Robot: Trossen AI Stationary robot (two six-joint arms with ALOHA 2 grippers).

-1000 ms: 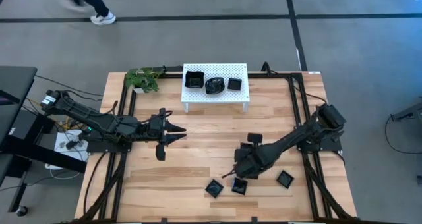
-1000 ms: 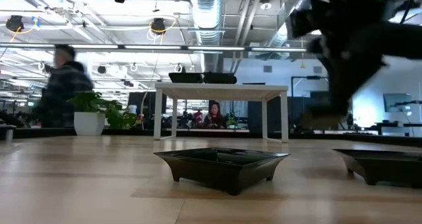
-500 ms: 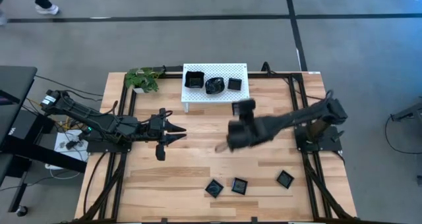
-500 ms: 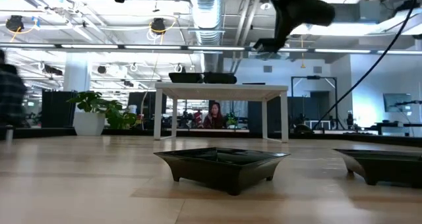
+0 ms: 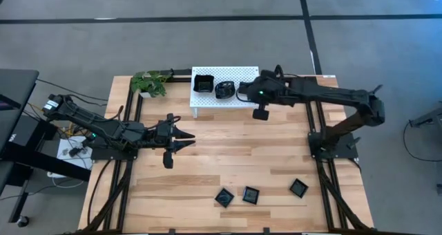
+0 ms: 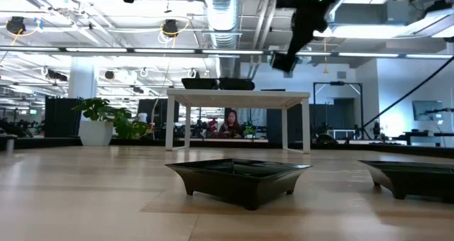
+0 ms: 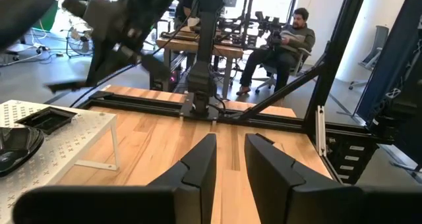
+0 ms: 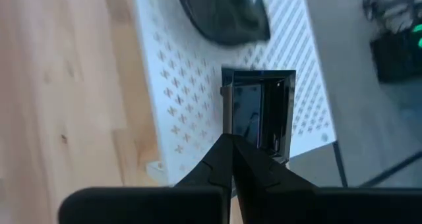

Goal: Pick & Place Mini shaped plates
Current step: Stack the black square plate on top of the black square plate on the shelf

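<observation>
The right gripper (image 5: 243,91) hangs over the far right end of the white rack (image 5: 250,72), its fingers pinched thin on the rim of a small square plate (image 8: 258,115); in the right wrist view that plate sits just ahead of the fingertips and directly above the perforated top, with no clear gap visible between plate and rack, so whether it already rests there cannot be told. On the rack beside the gripper are three plates already delivered: a small square one at the right end, a rounded one (image 5: 224,90) right next to it and a larger square one (image 5: 202,83) one place further along. By my reckoning that makes three placed and a fourth about to be let go. Well away from the gripper, near the front edge of the table (image 5: 207,166), three more plates wait: one (image 5: 223,197), another (image 5: 250,194) just beside it, and a third (image 5: 298,188) off on its own. So roughly half the visible plates are handled, and three pick-ups remain once this one is released. The left gripper (image 5: 185,141) waits over the table's left half, its fingers (image 7: 198,168) a narrow gap apart and holding nothing, far from every plate.
</observation>
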